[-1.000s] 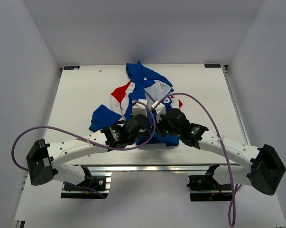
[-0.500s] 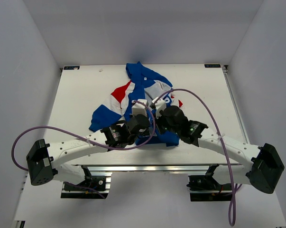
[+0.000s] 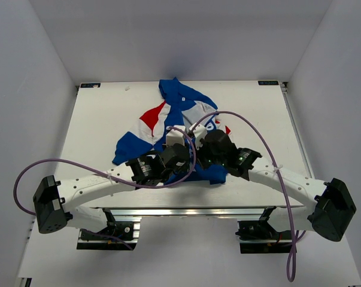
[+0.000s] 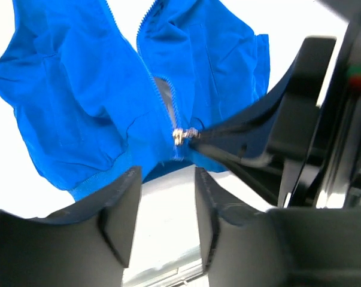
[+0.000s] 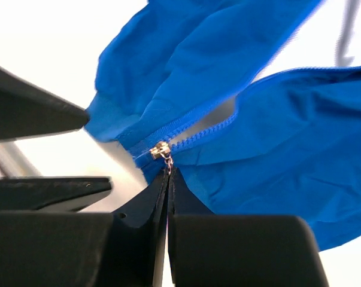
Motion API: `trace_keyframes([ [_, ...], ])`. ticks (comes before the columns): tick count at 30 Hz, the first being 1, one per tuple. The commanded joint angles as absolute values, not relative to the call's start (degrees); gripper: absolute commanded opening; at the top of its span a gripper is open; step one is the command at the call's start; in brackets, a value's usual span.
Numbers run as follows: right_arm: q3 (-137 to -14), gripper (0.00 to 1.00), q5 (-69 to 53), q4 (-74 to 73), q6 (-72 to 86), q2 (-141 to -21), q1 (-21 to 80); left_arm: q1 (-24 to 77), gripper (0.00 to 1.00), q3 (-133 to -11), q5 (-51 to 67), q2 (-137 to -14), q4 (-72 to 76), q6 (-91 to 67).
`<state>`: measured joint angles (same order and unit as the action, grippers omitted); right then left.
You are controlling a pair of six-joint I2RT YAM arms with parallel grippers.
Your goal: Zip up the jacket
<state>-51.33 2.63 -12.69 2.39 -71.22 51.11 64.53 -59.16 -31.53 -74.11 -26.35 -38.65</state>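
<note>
My worry is the hem [image 4: 102,176]: the left gripper [image 4: 162,210] has its jaws apart with only bare table [image 3: 102,113] between them, so nothing anchors the bottom of the zip. The right gripper [image 5: 167,179] is pinched tight on the small metal pull [image 5: 167,162] hanging from the slider [image 5: 161,149]. If I draw it away now, I judge the whole jacket [image 3: 180,110] would slide along with it instead of the teeth closing. The grip is on a thin tab at the very fingertips, so it could also slip out under load. The loose cloth beside the track could get caught in the slider. The jacket lies crumpled at the middle of the table, hem toward the arms and under both wrists, the top toward the far edge. It is blue with red and white panels, and the zip is joined only at the bottom, gaping just above the slider.
</note>
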Motion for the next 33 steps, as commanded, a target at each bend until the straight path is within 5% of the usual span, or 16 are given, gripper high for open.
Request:
trace_keyframes([
  [1,-52.47,0.0,-3.6,-13.62,2.63,-69.78,51.15,64.78,0.52,-61.53,-32.0,-70.84,-29.27,-42.18],
  [21,-53.26,0.0,-11.25,-13.54,13.09,-72.6,50.63,64.69,0.54,-56.43,-27.42,-69.43,-30.06,-60.53],
  [24,-52.65,0.0,-10.99,-13.01,15.2,-72.33,50.27,64.08,0.61,-55.55,-29.0,-68.82,-32.16,-66.68],
  [28,-52.03,0.0,-10.55,-12.75,17.05,-72.07,50.1,63.11,0.98,-53.18,-28.65,-66.71,-31.03,-71.09],
  [33,-52.11,0.0,-10.37,-13.27,17.93,-71.81,49.57,63.02,0.98,-51.77,-29.53,-63.29,-31.11,-69.29],
])
